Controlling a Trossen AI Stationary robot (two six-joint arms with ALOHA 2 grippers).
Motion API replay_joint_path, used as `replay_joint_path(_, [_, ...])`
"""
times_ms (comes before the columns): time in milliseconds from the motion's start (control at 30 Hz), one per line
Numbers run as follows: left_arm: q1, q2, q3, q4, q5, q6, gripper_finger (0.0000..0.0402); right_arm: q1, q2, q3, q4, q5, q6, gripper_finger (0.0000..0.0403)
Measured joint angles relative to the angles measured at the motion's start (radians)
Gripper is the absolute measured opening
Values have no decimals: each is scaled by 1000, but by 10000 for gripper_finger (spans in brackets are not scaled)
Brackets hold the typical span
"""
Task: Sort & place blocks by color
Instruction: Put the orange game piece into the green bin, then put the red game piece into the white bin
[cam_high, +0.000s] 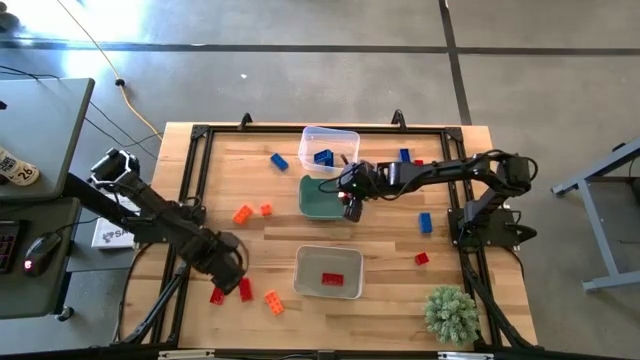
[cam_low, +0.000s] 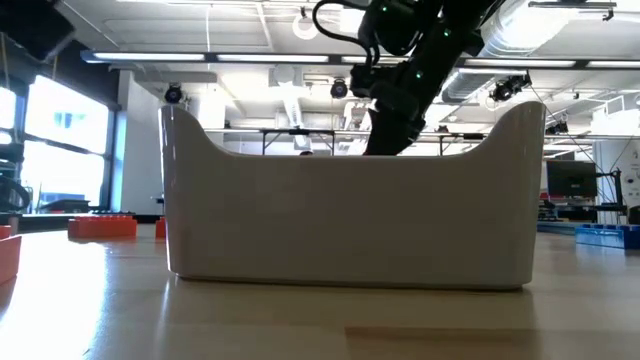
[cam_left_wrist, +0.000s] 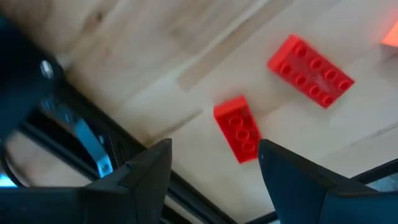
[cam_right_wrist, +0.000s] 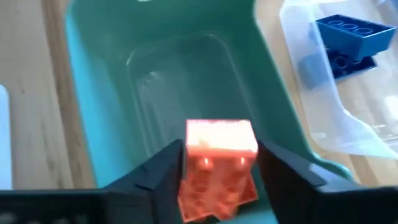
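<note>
While the right gripper (cam_right_wrist: 217, 165) clenches an orange block (cam_right_wrist: 219, 168) over the teal bin (cam_right_wrist: 93, 137), the left gripper (cam_left_wrist: 214, 171) hangs released above a red block (cam_left_wrist: 238, 129).

A clear bin (cam_high: 330, 146), teal bin (cam_high: 322, 197), grey bin (cam_high: 328, 271) and small green plant (cam_high: 451, 312) share the wooden table (cam_high: 380, 250).

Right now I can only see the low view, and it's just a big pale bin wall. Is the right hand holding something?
Observer: Yes. The right hand grips an orange block above the teal bin.
Operator: Is anything in that bin?
Observer: An orange block shows in the part of its inside that I can see.
Operator: What about the left hand?
Observer: The left hand is open, hanging over a small red block on the table.
</note>
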Motion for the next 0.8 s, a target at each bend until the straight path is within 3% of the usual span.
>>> replay_joint_path(200, [-78, 0, 0, 86, -3, -217, 225, 0, 0, 0, 9, 5, 0, 271])
replay_joint_path(467, [-161, 34, 0, 146, -15, -459, 225, 0, 0, 0, 12, 4, -34, 278])
replay_joint_path(800, [-179, 121, 0, 184, -19, -566, 225, 0, -4, 0, 15, 13, -60, 279])
